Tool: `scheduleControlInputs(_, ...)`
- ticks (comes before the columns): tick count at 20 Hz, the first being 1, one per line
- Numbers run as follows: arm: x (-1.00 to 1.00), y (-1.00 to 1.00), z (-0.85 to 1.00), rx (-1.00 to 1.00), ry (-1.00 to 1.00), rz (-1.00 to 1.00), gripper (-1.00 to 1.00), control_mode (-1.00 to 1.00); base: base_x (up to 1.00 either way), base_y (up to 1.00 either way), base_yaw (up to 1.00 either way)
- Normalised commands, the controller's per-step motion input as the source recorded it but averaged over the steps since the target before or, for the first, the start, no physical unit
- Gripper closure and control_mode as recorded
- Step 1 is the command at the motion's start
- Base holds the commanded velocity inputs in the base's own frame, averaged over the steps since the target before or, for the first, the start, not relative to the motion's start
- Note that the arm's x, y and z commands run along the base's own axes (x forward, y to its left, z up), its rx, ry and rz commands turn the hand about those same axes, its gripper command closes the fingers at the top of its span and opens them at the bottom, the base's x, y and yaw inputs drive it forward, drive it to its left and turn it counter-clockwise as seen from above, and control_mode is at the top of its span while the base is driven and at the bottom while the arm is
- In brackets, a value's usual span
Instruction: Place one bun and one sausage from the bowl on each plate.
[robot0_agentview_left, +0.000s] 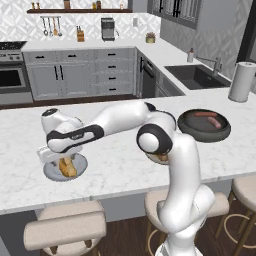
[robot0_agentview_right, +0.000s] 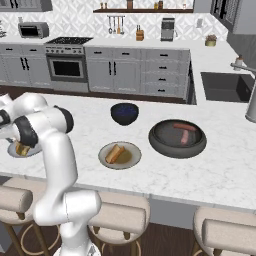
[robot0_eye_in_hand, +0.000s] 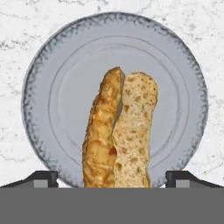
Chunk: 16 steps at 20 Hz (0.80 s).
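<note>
2 buns plated, 0 sausages plated, as far as the frames show; I judge the task about half done.

Left to right:

- Grey plate (robot0_agentview_left: 50, 172), far left on the marble counter (robot0_agentview_left: 115, 175): 1 bun (robot0_agentview_left: 67, 168) lies on it, split side showing in the hand view, roughly centred and reaching toward the near rim. No sausage on this plate.
- Gripper (robot0_eye_in_hand: 112, 179) sits directly above that bun. Fingertips (robot0_eye_in_hand: 43, 178) stand wide, 1 on each side of the bun with clear gaps, so nothing is gripped. Reads as a release onto the plate.
- Dark blue bowl (robot0_agentview_right: 124, 113), behind the middle of the counter: looks empty from the right base view, though its floor is too dark to be sure.
- Cream-rimmed plate (robot0_agentview_right: 131, 159), in front of the blue bowl: second bun (robot0_agentview_right: 114, 153) lies on its left half. No sausage here either.
- Black bowl (robot0_agentview_right: 160, 142), right of that plate: 2 pinkish-red sausages (robot0_agentview_right: 185, 126) lie inside, close together.

Left to do, my read: lift clear of the grey plate, fetch 1 sausage per plate, 2 transfers in all. The long reach from black bowl to grey plate is the slower one.
</note>
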Motion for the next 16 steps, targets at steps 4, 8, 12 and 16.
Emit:
scheduleControlInputs(4, -0.02, -0.58, 0.53, 0.00, 0.00, 0.00, -1.00, -1.00, 0.00, 0.00, 0.00)
scheduleControlInputs(8, 0.00, -0.89, 0.31, 0.00, 0.00, 0.00, -1.00, -1.00, 0.00, 0.00, 0.00)
scheduleControlInputs(12, 0.00, -0.96, 0.30, 0.00, 0.00, 0.00, -1.00, -1.00, 0.00, 0.00, 0.00)
scheduleControlInputs(16, 0.00, -1.00, 0.31, 0.00, 0.00, 0.00, -1.00, -1.00, 0.00, 0.00, 0.00)
